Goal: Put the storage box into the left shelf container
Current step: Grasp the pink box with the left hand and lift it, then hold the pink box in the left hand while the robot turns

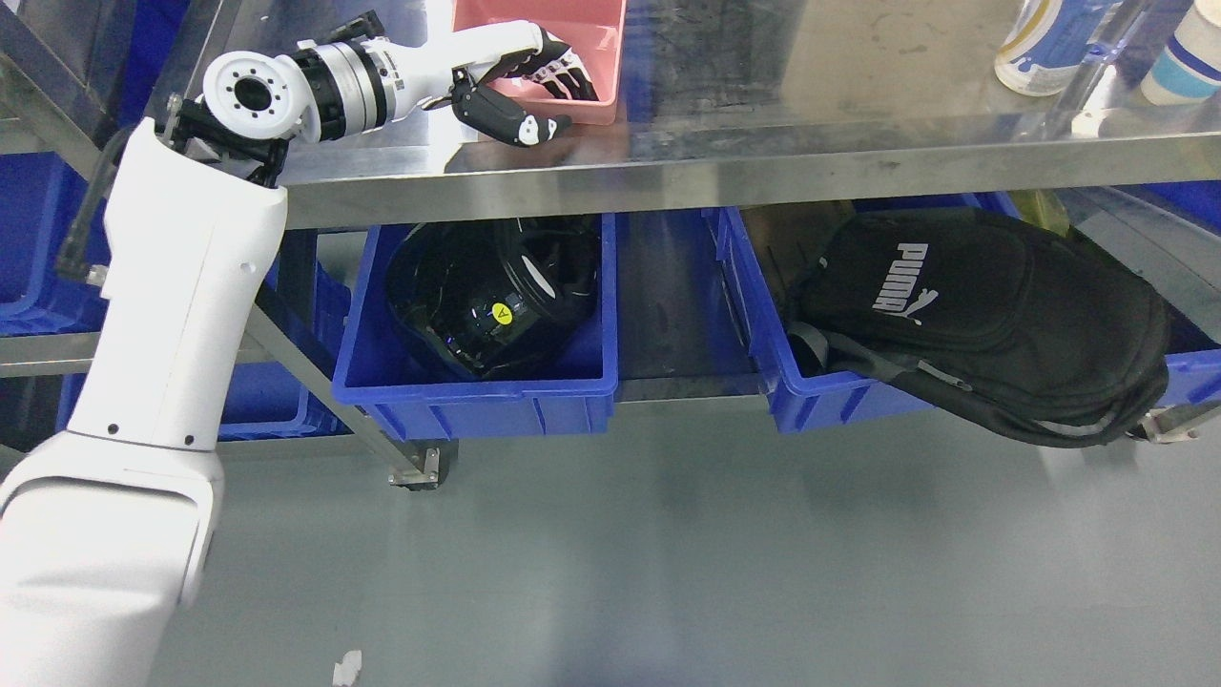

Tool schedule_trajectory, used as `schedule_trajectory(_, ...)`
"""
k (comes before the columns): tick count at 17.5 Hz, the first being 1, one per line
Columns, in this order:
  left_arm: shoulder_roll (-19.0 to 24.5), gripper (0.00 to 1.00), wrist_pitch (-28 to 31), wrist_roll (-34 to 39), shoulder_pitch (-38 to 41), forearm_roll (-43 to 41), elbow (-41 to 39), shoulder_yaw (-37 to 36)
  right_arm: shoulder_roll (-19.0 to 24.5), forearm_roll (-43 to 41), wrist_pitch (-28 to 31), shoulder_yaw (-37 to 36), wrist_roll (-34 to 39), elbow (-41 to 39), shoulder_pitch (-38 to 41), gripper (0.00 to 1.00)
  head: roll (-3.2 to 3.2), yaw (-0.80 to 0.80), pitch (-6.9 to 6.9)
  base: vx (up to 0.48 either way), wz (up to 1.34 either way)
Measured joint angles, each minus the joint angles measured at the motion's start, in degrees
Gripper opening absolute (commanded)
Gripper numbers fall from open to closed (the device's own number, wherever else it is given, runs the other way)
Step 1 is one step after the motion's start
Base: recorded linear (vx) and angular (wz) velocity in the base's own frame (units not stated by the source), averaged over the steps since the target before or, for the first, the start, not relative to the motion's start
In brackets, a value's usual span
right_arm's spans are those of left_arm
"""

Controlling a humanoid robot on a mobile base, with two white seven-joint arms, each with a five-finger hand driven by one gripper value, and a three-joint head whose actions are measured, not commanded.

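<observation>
A pink storage box (572, 29) stands on the steel shelf top (763, 143), cut off by the upper edge of the picture. My left hand (548, 103) reaches in from the left and straddles the box's front wall. Its fingers (570, 81) curl inside the box and the thumb (520, 124) lies outside against the wall, gripping it. The box still rests on the shelf. Below, the left blue shelf container (477, 405) holds a black helmet (491, 296). My right arm does not show.
A second blue bin (811, 401) on the lower shelf at the right holds a black Puma bag (983, 315) that hangs over its front. Two bottles (1045, 43) stand at the top right. More blue bins (38, 248) sit at the far left. Grey floor lies in front.
</observation>
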Motion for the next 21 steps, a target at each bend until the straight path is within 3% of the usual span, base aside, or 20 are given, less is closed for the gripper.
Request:
schedule_trajectory(4, -3.5, 0.01, -0.4, -2.6, -0.5, 0.9, 1.6, 7.7, 0.0, 0.0, -0.1, 0.0, -0.2, 0.0, 0.0, 1.0, 0.0, 0.0, 0.0, 0.001, -0.01)
schedule_trajectory(9, -6.6, 0.0, -0.6, -1.3, -1.0, 8.6, 2.7, 16.9, 0.0, 0.0, -0.2, 0.0, 0.1, 0.0, 0.0, 1.0, 0.0, 0.0, 0.0, 0.007, -0.04)
schedule_trajectory(15, -8.6, 0.01, -0.6, -0.3, 1.0, 25.2, 2.3, 24.4, 0.0, 0.0, -0.3, 0.0, 0.1, 0.0, 0.0, 1.0, 0.0, 0.0, 0.0, 0.0, 0.0)
schedule_trajectory(21, -9.7, 0.02, -0.8, 6.0, 13.0, 41.5, -7.1, 28.3, 0.0, 0.0, -0.3, 0.0, 0.2, 0.0, 0.0, 1.0, 0.0, 0.0, 0.0, -0.012, 0.08)
